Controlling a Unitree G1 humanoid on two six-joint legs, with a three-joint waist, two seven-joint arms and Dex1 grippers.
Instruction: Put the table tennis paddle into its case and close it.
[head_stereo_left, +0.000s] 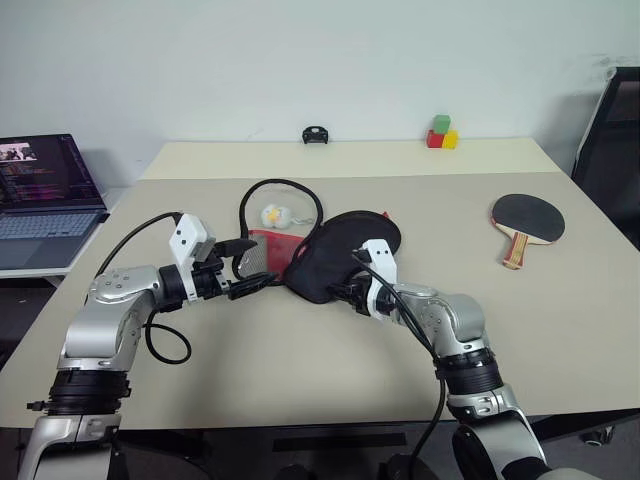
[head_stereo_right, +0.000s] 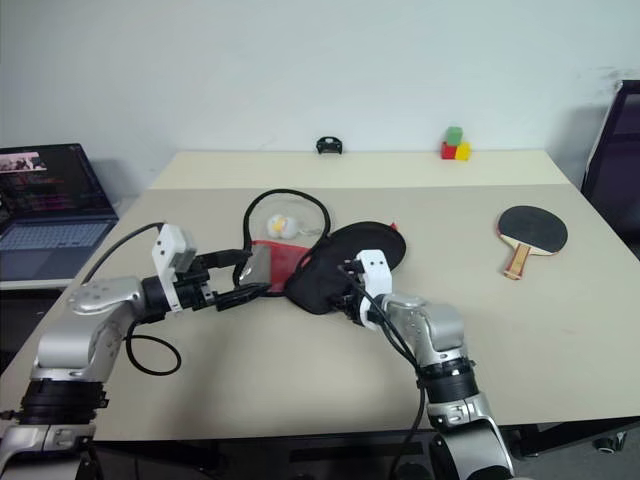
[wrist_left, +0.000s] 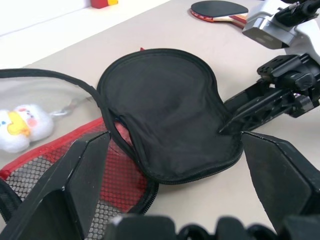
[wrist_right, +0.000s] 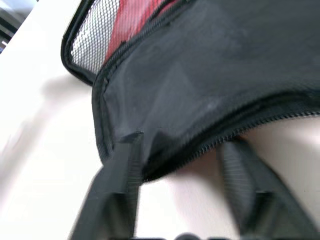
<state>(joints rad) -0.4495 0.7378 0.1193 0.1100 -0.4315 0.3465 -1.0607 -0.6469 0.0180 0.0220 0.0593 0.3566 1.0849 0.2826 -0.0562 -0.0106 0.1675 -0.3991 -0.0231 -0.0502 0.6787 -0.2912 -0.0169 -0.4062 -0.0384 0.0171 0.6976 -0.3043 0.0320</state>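
Observation:
The case lies open mid-table, its black flap folded over beside the red mesh half. Behind it sits its white-yellow ball charm inside a black loop of the case's edge. My right gripper is at the flap's near edge, one finger over the zip rim and the other under it, not yet pinching the fabric. My left gripper hovers open at the mesh half, with nothing in it. The table tennis paddle lies flat at the table's right, black face up, far from both grippers.
An open laptop stands on a side surface to the left. Red, green and yellow blocks and a small black object sit at the table's far edge. A dark chair stands at the right.

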